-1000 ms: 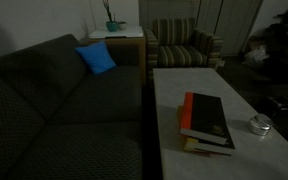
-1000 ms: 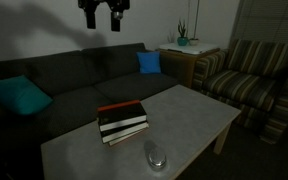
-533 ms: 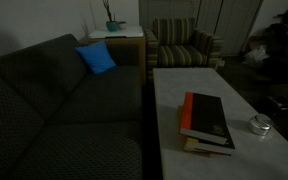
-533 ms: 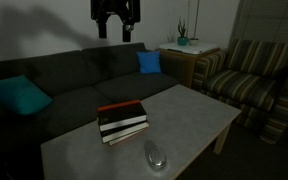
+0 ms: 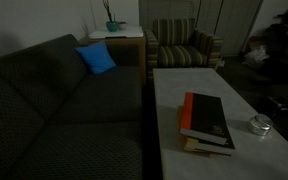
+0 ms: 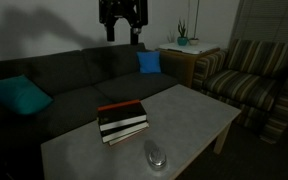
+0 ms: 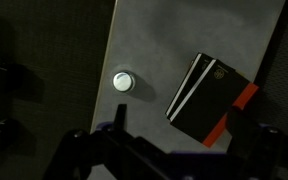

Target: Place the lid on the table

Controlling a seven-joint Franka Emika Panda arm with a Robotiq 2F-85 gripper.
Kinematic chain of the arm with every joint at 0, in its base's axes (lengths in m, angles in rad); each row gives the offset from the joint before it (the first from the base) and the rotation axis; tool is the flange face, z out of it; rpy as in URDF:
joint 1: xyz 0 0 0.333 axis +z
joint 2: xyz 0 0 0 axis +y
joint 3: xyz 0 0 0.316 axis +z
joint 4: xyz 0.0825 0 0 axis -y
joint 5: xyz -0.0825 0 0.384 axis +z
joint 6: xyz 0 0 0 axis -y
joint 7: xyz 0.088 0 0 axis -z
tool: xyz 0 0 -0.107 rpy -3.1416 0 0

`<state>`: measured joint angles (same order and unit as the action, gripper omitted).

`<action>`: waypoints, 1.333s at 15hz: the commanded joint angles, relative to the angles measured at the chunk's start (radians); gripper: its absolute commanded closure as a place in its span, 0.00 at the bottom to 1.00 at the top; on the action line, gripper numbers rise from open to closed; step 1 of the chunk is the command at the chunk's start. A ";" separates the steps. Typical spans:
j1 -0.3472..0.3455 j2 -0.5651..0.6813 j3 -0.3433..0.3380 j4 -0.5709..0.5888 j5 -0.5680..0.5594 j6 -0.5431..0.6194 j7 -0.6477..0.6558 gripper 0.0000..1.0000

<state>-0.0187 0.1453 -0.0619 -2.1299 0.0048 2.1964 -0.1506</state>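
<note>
Your hand [image 6: 123,37] hangs high over the table, well apart from the tabletop [image 6: 199,108]. Its two fingers [image 6: 109,33] stand apart, with a clear gap between them. They hold nothing and touch nothing. In the wrist view you see only dark parts of the hand along the lower edge, too dim to add detail.

The lid [image 6: 156,155] lies flat on the tabletop, near one long edge. It sits near the books [image 6: 122,120] but does not touch them, and bare top shows between the two. The wrist view looks straight down on both, with the lid a small bright round spot by the tabletop's edge and the books lying askew beside it. You see the same in an exterior view, where the lid [image 5: 260,124] sits alone beside the books.
</note>
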 commanded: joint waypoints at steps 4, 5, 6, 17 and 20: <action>-0.134 0.288 0.038 0.233 0.207 -0.006 -0.366 0.00; -0.153 0.326 0.048 0.267 0.223 -0.024 -0.399 0.00; -0.165 0.373 0.053 0.305 0.221 -0.034 -0.407 0.00; -0.174 0.502 0.072 0.411 0.143 -0.059 -0.405 0.00; -0.139 0.579 0.064 0.500 0.084 -0.087 -0.271 0.00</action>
<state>-0.1916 0.6465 0.0128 -1.7204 0.1391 2.1276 -0.5208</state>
